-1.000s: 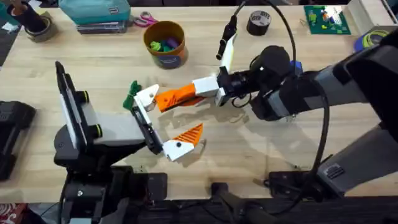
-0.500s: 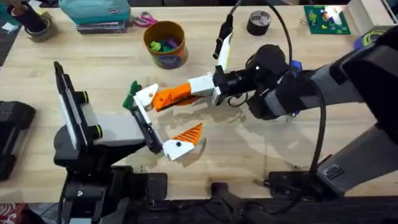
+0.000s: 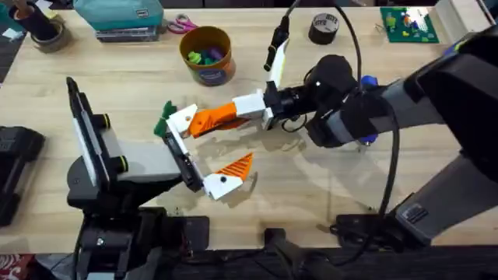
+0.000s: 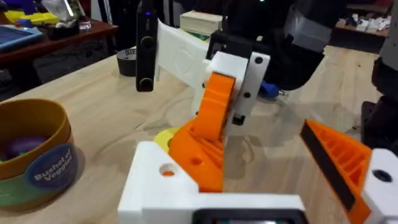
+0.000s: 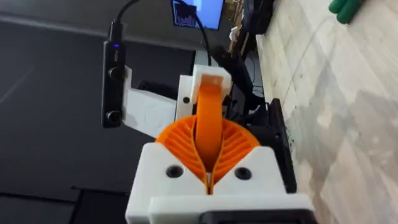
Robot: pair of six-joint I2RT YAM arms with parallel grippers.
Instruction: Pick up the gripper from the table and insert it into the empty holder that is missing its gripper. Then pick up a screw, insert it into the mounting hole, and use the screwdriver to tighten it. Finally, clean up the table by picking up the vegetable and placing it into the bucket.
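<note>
My right gripper (image 3: 233,113) reaches in from the right across the middle of the table (image 3: 327,194), its two orange ribbed pads (image 5: 186,146) clenched on the gripper (image 3: 208,119), the orange wedge-shaped fingertip. In my right wrist view the piece (image 5: 209,112) stands pinched edge-on between the pads, running away from me to the white holder (image 5: 205,79). In the overhead view the far end of the piece meets that holder (image 3: 182,119), the upper white mount of my left gripper (image 3: 198,152). In my left wrist view the orange piece (image 4: 205,134) lies against the holder (image 4: 163,186), beside a round mounting hole (image 4: 167,169) in its face; I cannot tell whether it is fully seated.

My left gripper lies low over the table left of the middle, released, with its jaws spread wide. Its other finger (image 3: 224,180) carries its own orange tip (image 3: 238,166) and sits nearer, well apart from the holder.

The vegetable (image 3: 164,120), dark green and frilly, lies on the table just left of the holder, but well clear of it. The bucket (image 3: 208,56), ochre with a blue label band, stands farther back, left of centre, with colourful bits (image 3: 204,56) inside. A little blue, perhaps the screwdriver (image 3: 368,81), peeks from behind my right arm. A black tape roll (image 3: 324,29) sits at the far edge, right of the bucket.
</note>
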